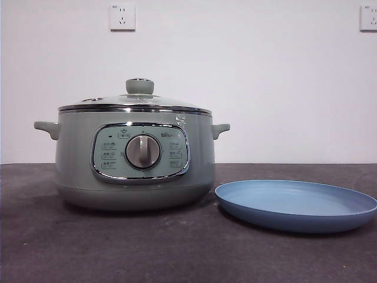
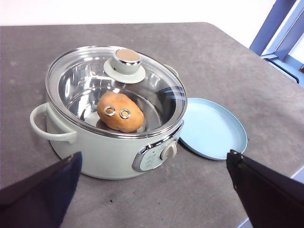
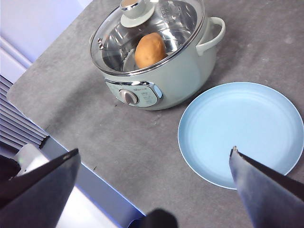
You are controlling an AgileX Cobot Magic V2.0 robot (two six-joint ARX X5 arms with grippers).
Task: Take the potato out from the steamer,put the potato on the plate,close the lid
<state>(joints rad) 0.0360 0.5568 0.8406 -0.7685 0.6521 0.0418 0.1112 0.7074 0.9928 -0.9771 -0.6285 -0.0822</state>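
Note:
The sage-green steamer (image 1: 134, 159) stands on the dark table, left of the light-blue plate (image 1: 297, 204). The glass lid (image 1: 139, 100) sits on it, knob up. Through the lid the orange-brown potato (image 2: 120, 111) lies inside the pot; it also shows in the right wrist view (image 3: 149, 49). The steamer (image 2: 114, 137) and plate (image 2: 212, 129) show below the left gripper (image 2: 152, 190), which is open and empty, high above the table. The right gripper (image 3: 154, 183) is open and empty, above the plate (image 3: 242, 130) and the steamer (image 3: 161, 76). Neither gripper shows in the front view.
A white wall with two sockets (image 1: 122, 17) stands behind the table. The table's rounded edge (image 3: 85, 161) runs near the steamer in the right wrist view. A blue frame (image 2: 280, 33) stands beyond the table's far corner.

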